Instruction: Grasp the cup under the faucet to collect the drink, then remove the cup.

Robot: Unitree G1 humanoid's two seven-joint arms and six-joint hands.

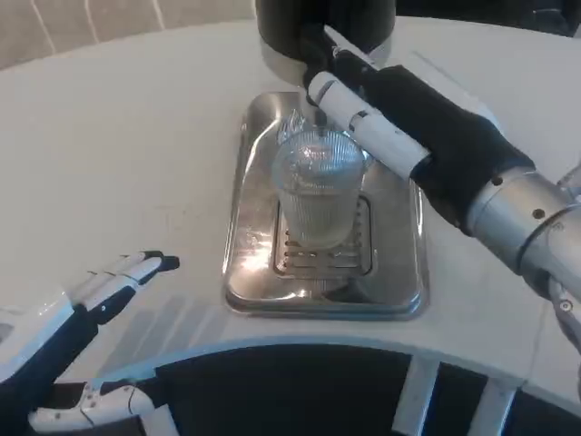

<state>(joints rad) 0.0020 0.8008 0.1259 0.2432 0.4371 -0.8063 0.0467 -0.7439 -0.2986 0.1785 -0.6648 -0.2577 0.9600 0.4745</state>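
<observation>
I see the cup (pixel 318 189), clear and ribbed, standing upright on the grate in the middle of the steel drip tray (pixel 254 272), directly below the dark dispenser (pixel 327 27) at the tray's far end. Whether any drink is in the cup I cannot tell; the ribbing hides it. My right hand (pixel 349 95) reaches in from the tray's right side toward the dispenser's tap, just above and behind the cup's rim; its fingers seem to rest at the tap, but whether they grip it or only touch it I cannot tell. My left hand (pixel 113 282) is held above the table to the left of the tray, well apart from the cup, fingers stretched out flat and holding nothing. I judge we are at the filling step, with the cup placed and not yet grasped. Next I would need the tap worked, then a steady grasp around the cup's side and a level lift off the tray so nothing spills.
</observation>
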